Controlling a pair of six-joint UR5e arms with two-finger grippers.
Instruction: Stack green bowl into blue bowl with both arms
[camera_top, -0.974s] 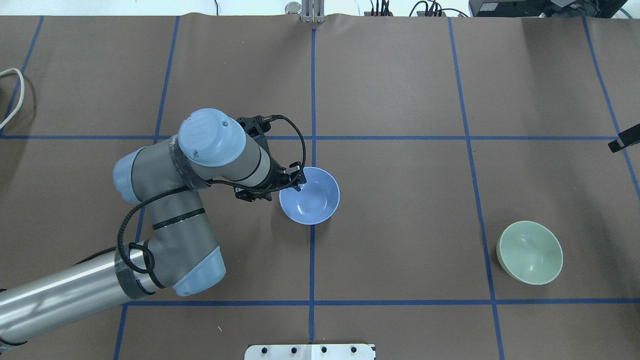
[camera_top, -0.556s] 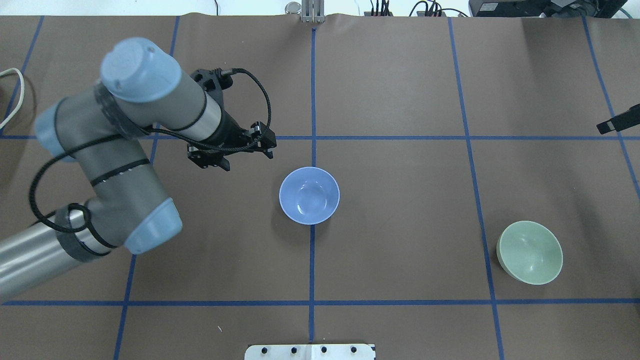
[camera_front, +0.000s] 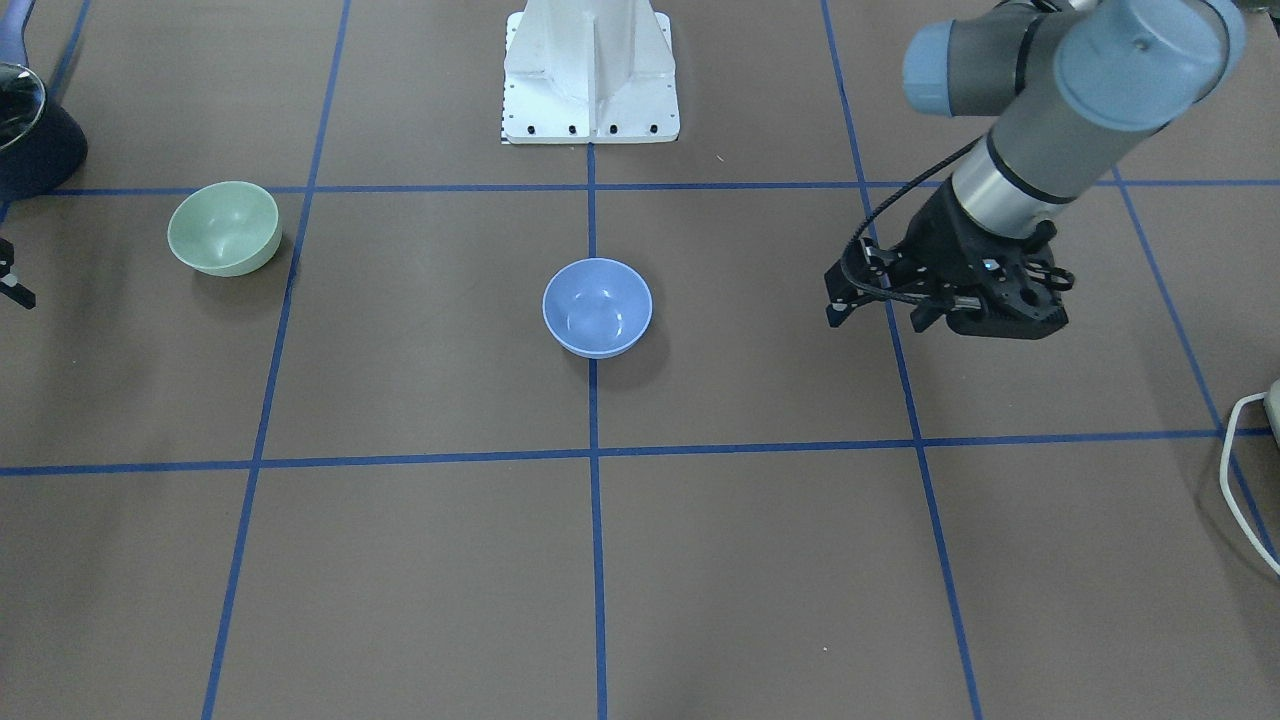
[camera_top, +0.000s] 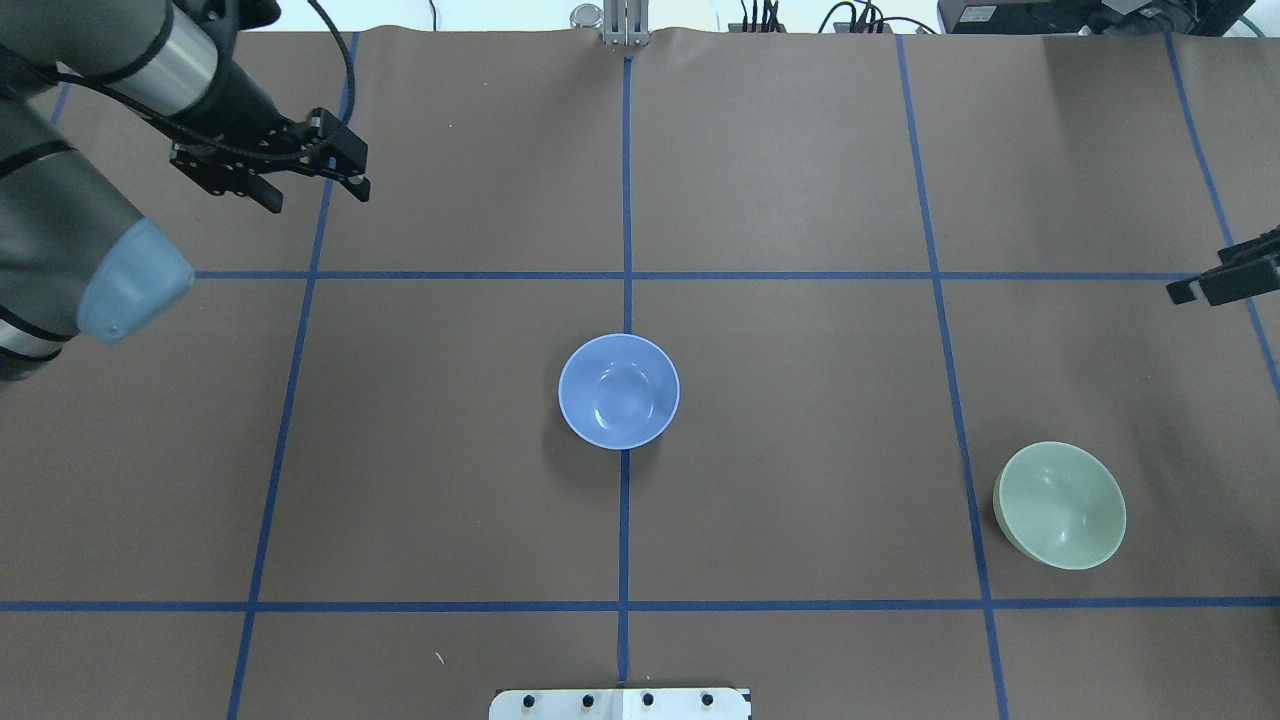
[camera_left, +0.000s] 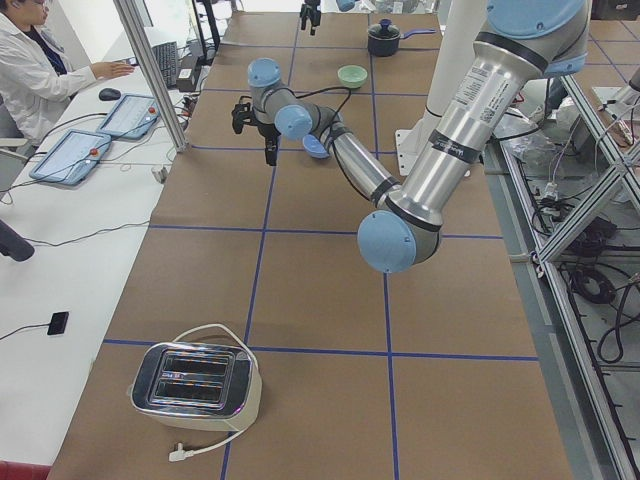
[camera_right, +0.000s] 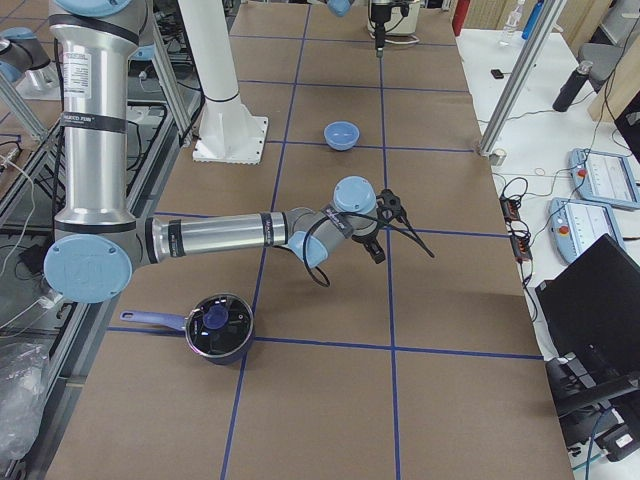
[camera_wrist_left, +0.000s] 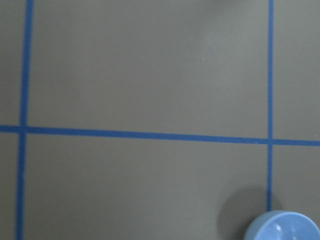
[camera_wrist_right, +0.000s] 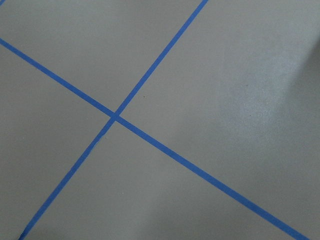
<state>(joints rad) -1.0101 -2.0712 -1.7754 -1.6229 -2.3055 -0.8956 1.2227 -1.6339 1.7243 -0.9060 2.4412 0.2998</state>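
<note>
The blue bowl (camera_top: 618, 391) stands upright and empty at the table's centre; it also shows in the front view (camera_front: 597, 306) and at the bottom edge of the left wrist view (camera_wrist_left: 282, 227). The green bowl (camera_top: 1060, 505) stands upright at the near right, also in the front view (camera_front: 222, 227). My left gripper (camera_top: 315, 197) is open and empty, raised above the far left of the table, well apart from the blue bowl (camera_front: 878, 318). Only the tip of my right gripper (camera_top: 1190, 292) shows at the right edge, beyond the green bowl; it is open.
A dark lidded pot (camera_right: 218, 328) stands on the right end near my right arm. A toaster (camera_left: 195, 380) with a white cable sits on the left end. The white pedestal base (camera_front: 590, 70) is at the robot's side. Blue tape lines grid the brown table.
My left gripper has left the blue bowl's rim and swung up and away to the far left. The blue bowl stayed put. My right gripper has edged further into view.
</note>
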